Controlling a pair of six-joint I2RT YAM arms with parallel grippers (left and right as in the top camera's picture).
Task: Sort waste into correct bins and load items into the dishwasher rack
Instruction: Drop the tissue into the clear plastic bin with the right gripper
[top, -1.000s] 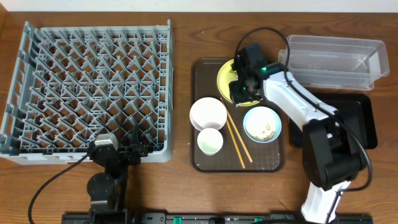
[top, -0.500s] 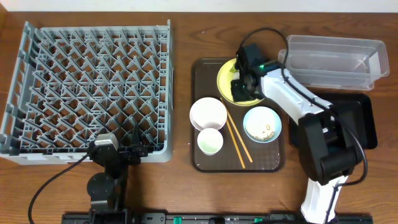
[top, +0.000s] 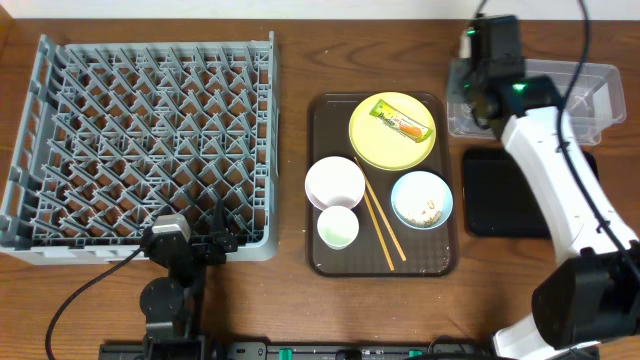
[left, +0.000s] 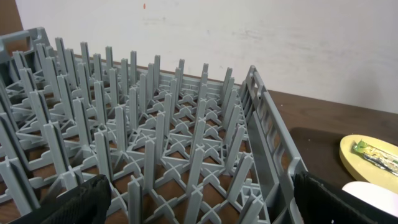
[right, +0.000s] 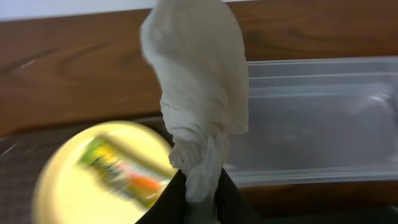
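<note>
Tissue (right: 199, 93): crumpled and clamped at one end in the right gripper (right: 198, 198), whose jaws are drawn narrow onto it. The gripper is over the left end of the tub (top: 580, 80), at 1 o'clock on the table.

Wrapper (top: 402, 122): lying on the plate (top: 375, 145), at 8 o'clock from the tub.

Black tray (top: 500, 200): at 6 o'clock from the tub.

Rack (top: 140, 140): on the 9 o'clock side of the table.

Left gripper (left: 199, 208): at the rack's 6 o'clock edge, jaws wide, holding nothing.
</note>
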